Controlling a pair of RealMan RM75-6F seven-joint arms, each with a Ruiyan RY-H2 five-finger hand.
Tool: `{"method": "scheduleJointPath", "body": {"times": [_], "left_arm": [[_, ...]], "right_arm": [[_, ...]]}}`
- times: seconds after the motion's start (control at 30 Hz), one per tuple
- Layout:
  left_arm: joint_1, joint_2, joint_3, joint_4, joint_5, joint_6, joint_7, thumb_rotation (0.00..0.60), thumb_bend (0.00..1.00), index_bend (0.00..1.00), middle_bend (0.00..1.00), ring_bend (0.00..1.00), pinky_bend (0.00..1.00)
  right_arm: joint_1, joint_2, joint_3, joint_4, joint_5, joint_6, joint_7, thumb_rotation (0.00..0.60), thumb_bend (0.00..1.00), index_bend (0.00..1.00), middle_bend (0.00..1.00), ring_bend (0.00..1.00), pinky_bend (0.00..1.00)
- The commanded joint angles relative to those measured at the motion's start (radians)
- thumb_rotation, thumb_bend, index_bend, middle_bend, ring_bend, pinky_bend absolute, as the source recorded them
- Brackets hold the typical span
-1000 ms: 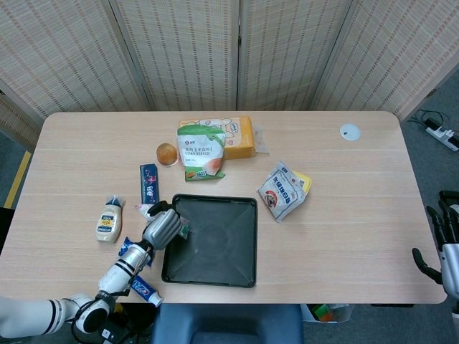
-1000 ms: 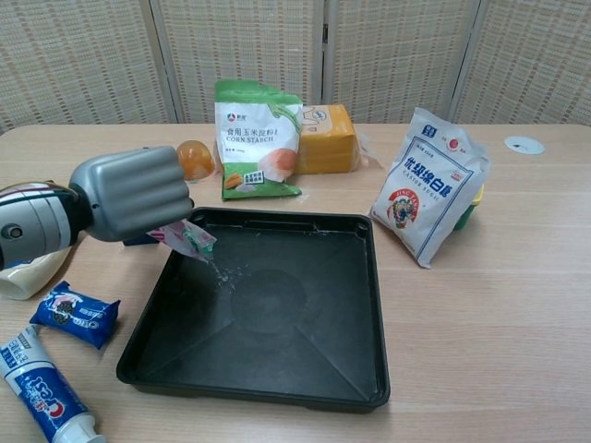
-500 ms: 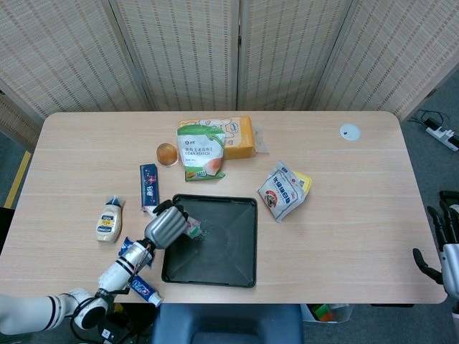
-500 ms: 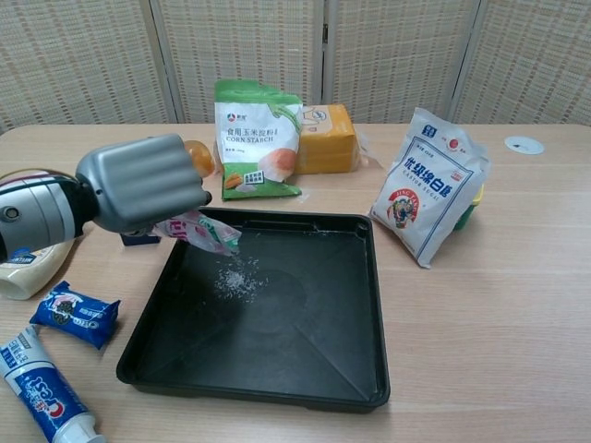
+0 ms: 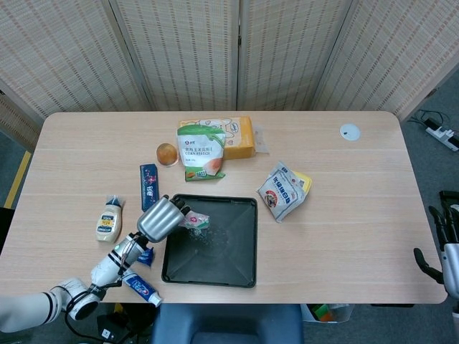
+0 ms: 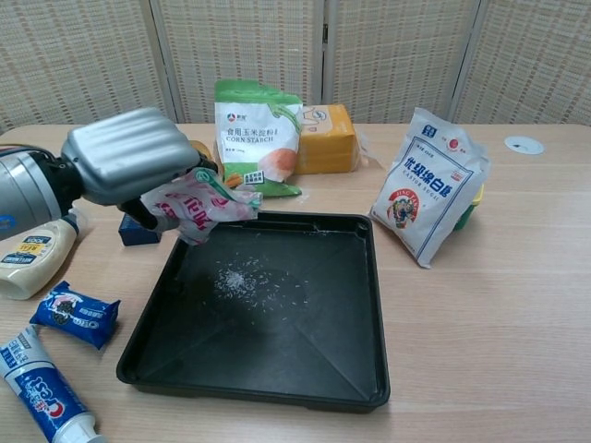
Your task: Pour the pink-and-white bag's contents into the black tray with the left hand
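Note:
My left hand (image 6: 129, 157) (image 5: 158, 219) grips the small pink-and-white bag (image 6: 196, 205) (image 5: 196, 220) and holds it raised and tipped over the left rear part of the black tray (image 6: 342, 365) (image 5: 240, 276). A scatter of pale grains (image 6: 249, 281) lies on the tray floor below the bag. My right hand (image 5: 445, 247) hangs at the far right edge of the head view, off the table, with its fingers apart and nothing in them.
Left of the tray lie a squeeze bottle (image 6: 28, 263), a blue snack pack (image 6: 76, 314), a toothpaste tube (image 6: 42, 395) and a dark blue box (image 5: 148, 183). Behind it stand a green corn starch bag (image 6: 259, 138), an orange box (image 6: 323, 138) and a jelly cup (image 5: 167, 153). A white sugar bag (image 6: 429, 185) stands at the right.
My left hand has risen and swung the bag up and rightward over the tray. More grains have spilled and spread on the tray floor. The right hand stayed put.

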Motion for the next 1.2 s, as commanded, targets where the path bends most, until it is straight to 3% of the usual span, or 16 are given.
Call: {"method": "scheduleJointPath", "body": {"times": [0.03,0.2,0.53,1.03,1.2], "left_arm": [[0.035,-0.01,-0.018,0.049,0.036,0.056,-0.229,0.6,0.6,0.62,0.78,0.73,0.77],[0.067,-0.03,-0.027,0.116,0.061,0.109,-0.601,0.6,0.61,0.62,0.78,0.73,0.77],[0.102,-0.07,-0.019,0.29,0.078,0.131,-0.978,0.6,0.61,0.62,0.78,0.71,0.76],[0.145,-0.211,0.023,0.699,0.112,0.137,-1.11,0.6,0.61,0.62,0.78,0.69,0.7],[0.16,-0.252,0.032,0.787,0.114,0.135,-1.15,0.6,0.61,0.62,0.78,0.69,0.7]], "right_arm": [[0.001,0.0,0.0,-0.001,0.0,0.0,-0.001,0.6,0.37,0.0,0.0,0.04,0.0],[0.002,-0.001,0.0,-0.006,0.0,-0.003,-0.007,0.6,0.37,0.0,0.0,0.04,0.0],[0.0,0.001,0.0,-0.015,0.004,-0.004,-0.015,0.6,0.37,0.0,0.0,0.04,0.0],[0.004,0.004,0.0,-0.03,0.004,-0.01,-0.029,0.6,0.37,0.0,0.0,0.04,0.0],[0.005,0.001,0.0,-0.029,0.005,-0.011,-0.03,0.6,0.37,0.0,0.0,0.04,0.0]]}}
